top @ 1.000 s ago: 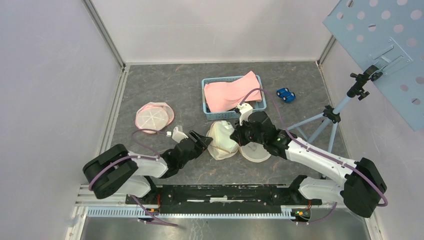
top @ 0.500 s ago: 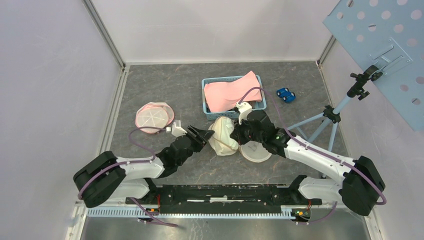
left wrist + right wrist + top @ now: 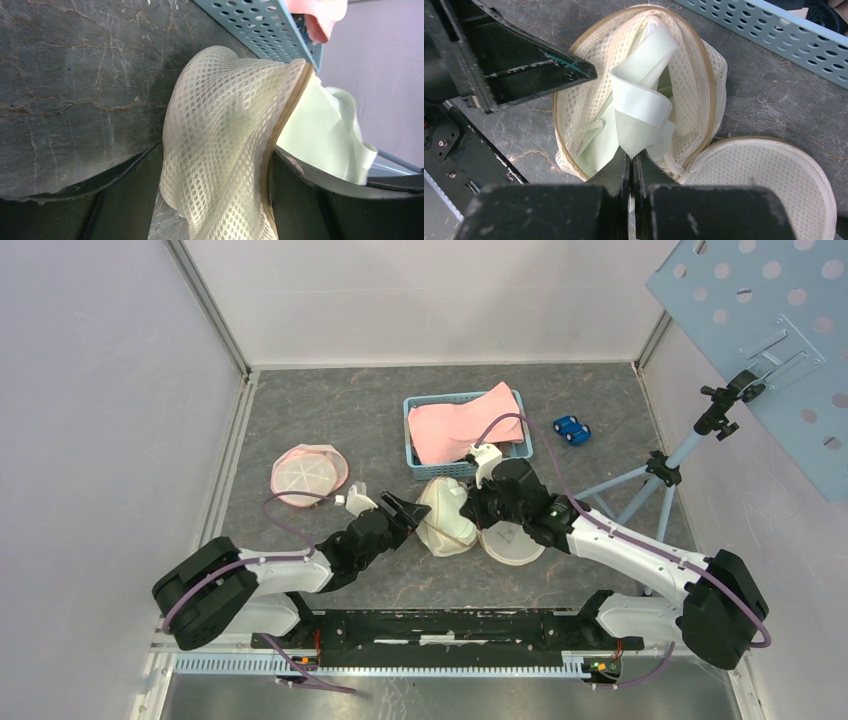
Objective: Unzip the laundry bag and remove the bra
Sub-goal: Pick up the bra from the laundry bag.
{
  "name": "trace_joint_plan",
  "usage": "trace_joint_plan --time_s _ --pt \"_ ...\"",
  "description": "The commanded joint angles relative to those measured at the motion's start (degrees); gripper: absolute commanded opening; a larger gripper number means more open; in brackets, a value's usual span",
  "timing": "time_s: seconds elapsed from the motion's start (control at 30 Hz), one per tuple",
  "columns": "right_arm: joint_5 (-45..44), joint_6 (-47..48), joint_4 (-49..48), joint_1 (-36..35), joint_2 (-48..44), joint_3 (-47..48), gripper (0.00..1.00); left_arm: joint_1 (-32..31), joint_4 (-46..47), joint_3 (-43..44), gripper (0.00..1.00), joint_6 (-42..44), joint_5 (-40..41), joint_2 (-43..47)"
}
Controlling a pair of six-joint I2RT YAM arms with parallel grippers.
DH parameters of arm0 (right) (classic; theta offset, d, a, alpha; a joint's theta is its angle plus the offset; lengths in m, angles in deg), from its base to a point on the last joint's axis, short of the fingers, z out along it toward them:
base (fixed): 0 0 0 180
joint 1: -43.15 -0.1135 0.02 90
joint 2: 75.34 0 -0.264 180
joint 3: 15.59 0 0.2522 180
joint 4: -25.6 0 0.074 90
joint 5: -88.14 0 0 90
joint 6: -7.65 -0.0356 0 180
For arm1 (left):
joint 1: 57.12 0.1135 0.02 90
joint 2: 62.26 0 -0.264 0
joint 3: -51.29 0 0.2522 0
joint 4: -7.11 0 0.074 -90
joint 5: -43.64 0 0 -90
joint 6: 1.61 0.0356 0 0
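The cream mesh laundry bag [image 3: 445,525] lies unzipped mid-table, its tan zipper rim gaping. Its flat round half [image 3: 512,543] lies to the right. In the right wrist view the pale green bra [image 3: 641,100] sticks up out of the bag [image 3: 706,80], and my right gripper [image 3: 631,155] is shut on its lower fold. My left gripper [image 3: 217,150] is open, with the bag's mesh wall [image 3: 220,130] between its jaws. The zipper edge lies against one finger; bare table shows beside the other. The bra [image 3: 325,130] shows behind the rim. From above, left gripper [image 3: 412,512] and right gripper [image 3: 470,508] flank the bag.
A blue basket [image 3: 415,445] holding a pink cloth [image 3: 465,425] stands just behind the bag. A pink round mesh bag [image 3: 309,472] lies to the left, a blue toy car [image 3: 571,429] to the right. A tripod [image 3: 650,480] stands at the right wall.
My left gripper has risen a little at the bag's left side; its jaws widened slightly. The right gripper stays shut on the bra, barely moved.
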Motion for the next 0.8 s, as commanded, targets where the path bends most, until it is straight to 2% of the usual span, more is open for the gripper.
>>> trace_joint_plan --time_s 0.0,0.07,0.17,0.33,0.43,0.53,0.77 --pt "-1.02 1.33 -0.75 -0.06 -0.02 3.01 0.0 0.32 -7.81 0.29 0.8 0.19 4.49 7.36" --pt "-1.05 1.56 -0.54 -0.11 0.05 3.12 0.0 0.37 -11.63 0.86 0.8 1.45 5.36 10.18" --pt "-1.05 1.62 -0.54 -0.1 -0.07 2.95 0.0 0.36 -12.41 0.92 0.8 2.67 5.2 12.06" --pt "-0.96 1.63 -0.75 -0.08 0.09 2.72 0.0 0.36 -9.41 1.37 0.8 2.56 2.48 8.58" --pt "-0.96 1.73 -0.65 -0.14 -0.04 2.76 0.0 0.36 -3.7 0.4 0.79 1.74 1.81 4.92" --pt "-0.96 1.82 -0.35 -0.07 0.06 2.85 0.0 0.86 6.57 -0.11 0.79 2.23 -0.94 -1.18" --pt "-0.87 1.87 -0.11 -0.09 0.02 2.94 0.0 1.42 18.9 0.77 0.76 -0.87 -5.86 -12.73"
